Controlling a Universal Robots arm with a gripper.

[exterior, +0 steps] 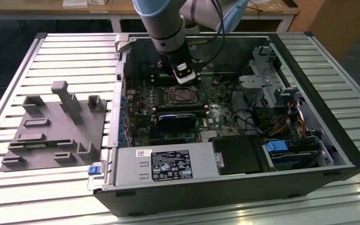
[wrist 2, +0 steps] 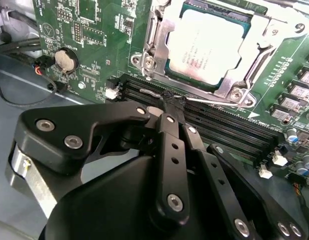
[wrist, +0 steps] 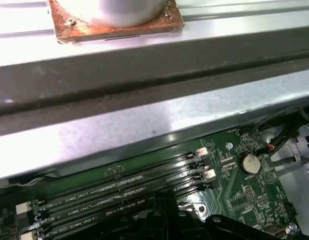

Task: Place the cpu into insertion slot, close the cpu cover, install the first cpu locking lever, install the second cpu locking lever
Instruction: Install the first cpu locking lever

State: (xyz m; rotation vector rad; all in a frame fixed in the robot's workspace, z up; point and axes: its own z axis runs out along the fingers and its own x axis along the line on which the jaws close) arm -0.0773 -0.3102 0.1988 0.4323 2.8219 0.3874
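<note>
The cpu (wrist 2: 207,47) is already sitting in the insertion slot (exterior: 174,95), roughly mid-board inside the open PC case (exterior: 305,173), flat and square with its dull silver-grey top facing up. The cpu cover (wrist 2: 155,40), a thin shiny metal frame with a big square window, lies flat over it, so the chip shows through the hole.

The arm (exterior: 164,28) drops in nearly straight from above, a pale blue-grey tube with a dark wrist. The gripper (wrist 2: 168,102) hangs low over the green motherboard (wrist 2: 109,30), just beside the socket. It has matte black linkage fingers with shiny screw heads. The jaws are drawn together, with the tips meeting right at one end of a thin bare-wire locking lever (wrist 2: 209,101) that runs along the frame's edge. Can't tell if they're actually pinching it, tbh.

Long black memory slots (wrist 2: 229,132) lie under the tips, with a round silver coin cell (wrist 2: 64,60) off to one side. The case rests on a ribbed metal table (exterior: 42,187).
</note>
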